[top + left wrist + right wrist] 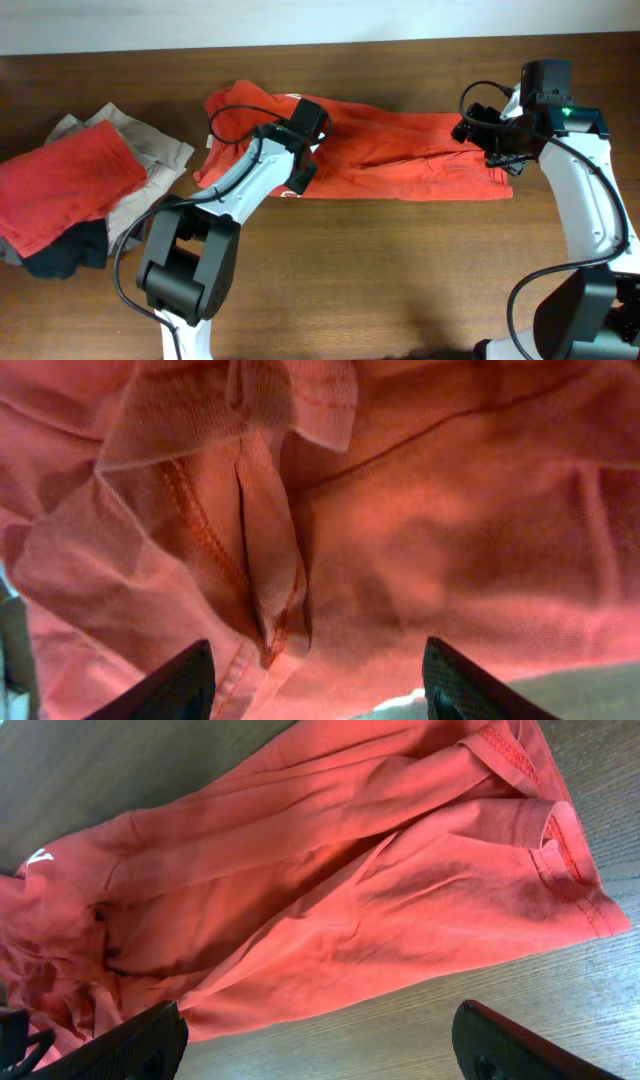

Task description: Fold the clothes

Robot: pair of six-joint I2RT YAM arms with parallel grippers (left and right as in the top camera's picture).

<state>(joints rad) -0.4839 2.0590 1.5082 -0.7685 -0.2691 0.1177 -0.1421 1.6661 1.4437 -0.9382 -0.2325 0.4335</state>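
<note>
Spreading step: the orange-red T-shirt [400, 150] lies crumpled across the counter [400, 280]. My left tool [318, 682] hovers, jaws apart, over its bunched end, and my right tool [318, 1045] gapes beside the other. Next, I judge: pinch both ends and straighten.

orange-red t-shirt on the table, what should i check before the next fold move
1. The soft orange-red short-sleeved T-shirt is spread flat: not ok, it is bunched and creased at its left end.
2. The shirt lies wholly on the brown wooden table: ok.
3. The left gripper is open and holds nothing: ok.
4. The right gripper is open, by the shirt's right end: ok.
5. The shirt is apart from the pile of red, beige and dark clothes at the left: cannot tell, their edges come very close.
</note>
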